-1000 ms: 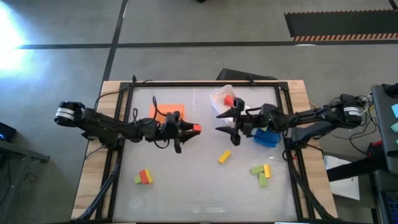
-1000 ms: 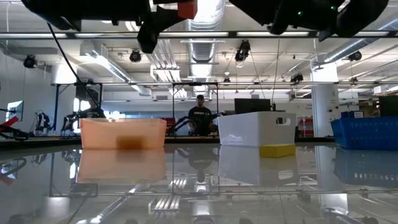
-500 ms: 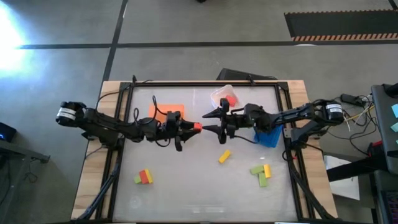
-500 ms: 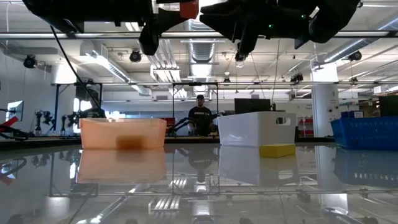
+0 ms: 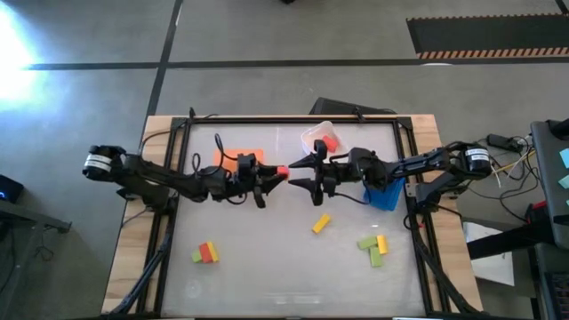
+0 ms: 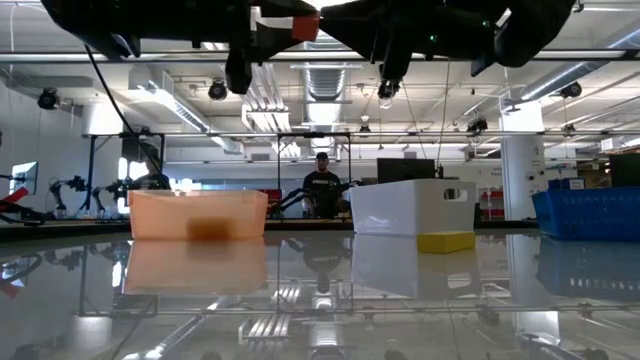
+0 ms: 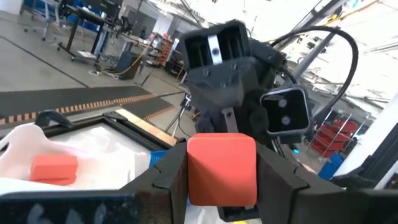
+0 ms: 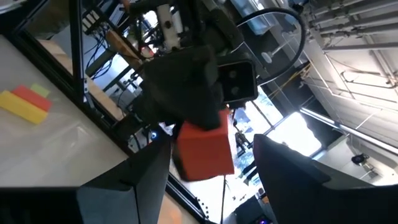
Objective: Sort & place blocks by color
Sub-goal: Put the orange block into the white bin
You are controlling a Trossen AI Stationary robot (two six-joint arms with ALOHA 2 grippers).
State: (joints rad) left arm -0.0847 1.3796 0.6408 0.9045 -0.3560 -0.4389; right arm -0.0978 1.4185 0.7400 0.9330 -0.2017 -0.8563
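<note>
Left gripper (image 5: 277,172) was clamped on a red block (image 5: 282,169), held high over the middle of the table. Right gripper (image 5: 296,172) faced it from the right with fingers spread, block just at their tips, not yet between them.

Step looked like a mid-air handover, left to right, with the red block likely bound for the white bin (image 5: 313,134) at the far side, which already had a red block in it (image 5: 327,142).

Next move would call for the right fingers to slide around the block's free end and close before the left lets go.

Block's long axis seemed to run left-right, exposed end pointing at the right gripper; hard to be sure.

Other blocks lay on the near part of the table.
</note>
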